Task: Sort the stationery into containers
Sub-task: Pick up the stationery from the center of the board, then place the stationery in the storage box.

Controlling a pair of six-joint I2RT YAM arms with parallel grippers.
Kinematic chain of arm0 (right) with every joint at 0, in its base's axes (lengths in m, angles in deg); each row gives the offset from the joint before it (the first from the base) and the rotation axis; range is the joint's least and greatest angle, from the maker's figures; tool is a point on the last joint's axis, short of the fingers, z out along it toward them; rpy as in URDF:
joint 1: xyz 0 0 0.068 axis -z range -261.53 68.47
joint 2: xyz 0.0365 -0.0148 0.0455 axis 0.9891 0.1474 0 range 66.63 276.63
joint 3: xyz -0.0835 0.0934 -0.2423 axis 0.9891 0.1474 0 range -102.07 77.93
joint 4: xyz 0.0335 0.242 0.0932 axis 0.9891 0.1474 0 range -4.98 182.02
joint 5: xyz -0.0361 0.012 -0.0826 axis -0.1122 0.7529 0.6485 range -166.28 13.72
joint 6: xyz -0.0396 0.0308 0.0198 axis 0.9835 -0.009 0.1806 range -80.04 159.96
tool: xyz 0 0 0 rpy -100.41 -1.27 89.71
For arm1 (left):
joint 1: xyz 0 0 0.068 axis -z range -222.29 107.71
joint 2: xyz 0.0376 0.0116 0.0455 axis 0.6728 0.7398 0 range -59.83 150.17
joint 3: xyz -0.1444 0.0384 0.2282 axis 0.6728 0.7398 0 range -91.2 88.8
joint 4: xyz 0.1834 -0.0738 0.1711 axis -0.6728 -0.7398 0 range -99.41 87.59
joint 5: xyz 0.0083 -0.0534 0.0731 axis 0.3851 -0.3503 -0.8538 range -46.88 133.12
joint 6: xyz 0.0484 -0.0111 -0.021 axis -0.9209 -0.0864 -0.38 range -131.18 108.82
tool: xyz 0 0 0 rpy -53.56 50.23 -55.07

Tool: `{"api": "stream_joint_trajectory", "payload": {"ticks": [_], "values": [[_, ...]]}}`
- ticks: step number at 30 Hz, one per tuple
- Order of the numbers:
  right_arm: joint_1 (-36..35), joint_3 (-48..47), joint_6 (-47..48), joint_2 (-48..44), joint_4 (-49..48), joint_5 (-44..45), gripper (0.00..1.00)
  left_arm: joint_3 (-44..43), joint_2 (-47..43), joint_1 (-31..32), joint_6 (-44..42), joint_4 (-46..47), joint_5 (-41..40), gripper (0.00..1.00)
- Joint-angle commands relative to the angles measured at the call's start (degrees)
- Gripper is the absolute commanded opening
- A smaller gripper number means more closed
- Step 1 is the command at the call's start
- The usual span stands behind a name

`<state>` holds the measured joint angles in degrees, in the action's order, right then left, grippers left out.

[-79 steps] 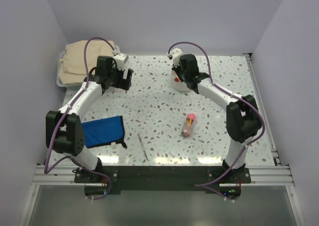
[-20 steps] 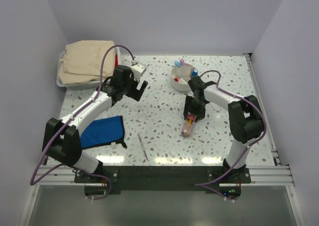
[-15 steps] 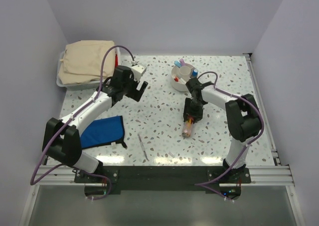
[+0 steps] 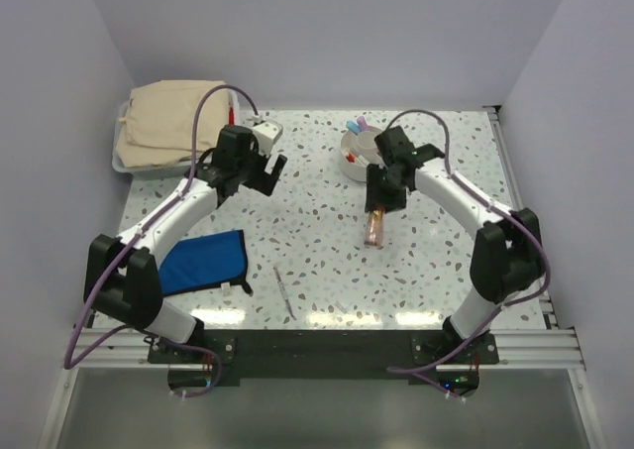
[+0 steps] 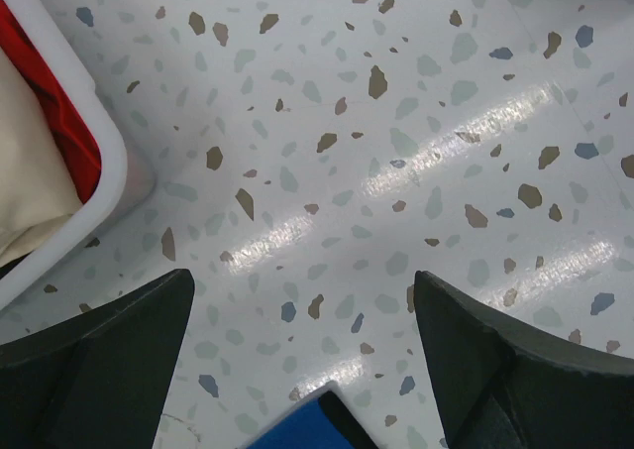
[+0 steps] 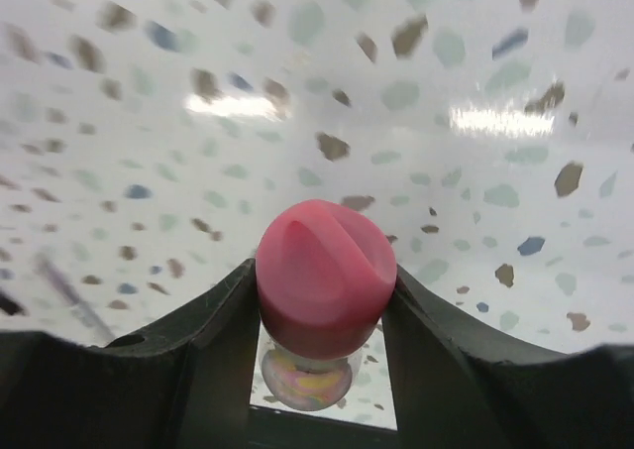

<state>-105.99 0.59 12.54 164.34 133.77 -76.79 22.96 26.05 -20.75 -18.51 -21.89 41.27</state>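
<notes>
Between the fingers (image 6: 213, 355) of the right gripper (image 4: 377, 207) sits the pink-red tube (image 4: 374, 230). The two fingers are closed only as far as the tube allows, and they press on both sides of its round pink cap. In the top view the body of the tube reaches out from the gripper toward the arm bases. Whether the tube touches the speckled table (image 4: 317, 221) I cannot tell. Just beyond this gripper, on its far side, stands the white cup (image 4: 351, 162), with blue-capped sticks (image 4: 354, 127) standing in it. On the near side of the gripper and to its left, well apart, a thin silver pen (image 4: 284, 290) lies on the table.

The left gripper (image 4: 265, 174) hangs over the table with its fingers (image 5: 99, 360) spread wide, and it holds nothing. Near it, to its left, is the white bin (image 4: 122, 158). A folded beige cloth (image 4: 173, 112) fills the bin, and something red (image 5: 59, 112) shows just inside the rim. A blue pouch (image 4: 203, 261) lies flat on the near side of this gripper.
</notes>
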Motion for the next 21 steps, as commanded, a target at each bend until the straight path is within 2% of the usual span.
{"api": "stream_joint_trajectory", "payload": {"ticks": [1,6,10,13,21], "values": [[-0.1,-9.8,6.1,-8.4,-3.6,-0.9,0.0,-4.4,0.6,-1.4,-1.7,1.6,1.1,0.97],[-0.1,-10.3,13.8,-12.7,-18.2,2.1,0.0,-6.2,2.1,-1.4,-1.4,2.0,1.4,0.96],[-0.1,-6.5,23.3,-14.1,-39.1,3.3,0.0,-7.0,2.8,-1.4,-0.8,2.3,1.6,0.96],[-0.5,-4.2,29.7,-12.5,-50.2,4.6,0.0,-7.5,3.4,-1.4,-0.8,2.0,1.6,0.96],[-0.5,-3.4,36.6,-5.2,-64.7,6.9,0.0,-7.9,4.5,-1.4,-0.3,2.0,1.6,0.96]]}}
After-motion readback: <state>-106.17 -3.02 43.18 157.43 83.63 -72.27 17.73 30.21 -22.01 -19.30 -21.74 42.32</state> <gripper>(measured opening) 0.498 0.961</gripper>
